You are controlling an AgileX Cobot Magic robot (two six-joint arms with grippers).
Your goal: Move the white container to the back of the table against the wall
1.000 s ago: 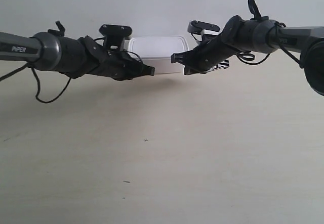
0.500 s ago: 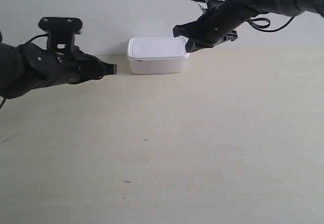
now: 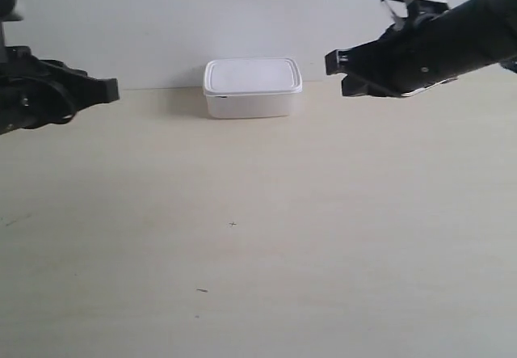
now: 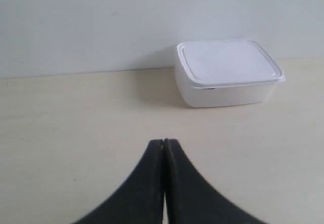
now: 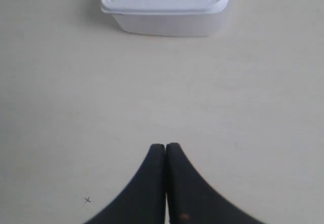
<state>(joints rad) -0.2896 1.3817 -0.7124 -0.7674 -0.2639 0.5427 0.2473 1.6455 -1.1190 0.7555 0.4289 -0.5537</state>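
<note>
The black right gripper [image 5: 165,145] has its jaws pressed flat together, holding nothing, over the pale beige wood-look table [image 5: 243,92]. Well apart from it sits the small white rectangular plastic container [image 5: 169,6], lidded. A tiny dark cross-shaped speck [image 5: 87,199] marks the table near the gripper.

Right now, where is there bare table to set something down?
Everything in front of the white container is bare table. The strips along the wall either side of it are free too. Crowded only behind it, where it sits close to the wall.

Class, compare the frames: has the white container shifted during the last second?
No. The white container sits at the same spot by the wall as before.
</note>
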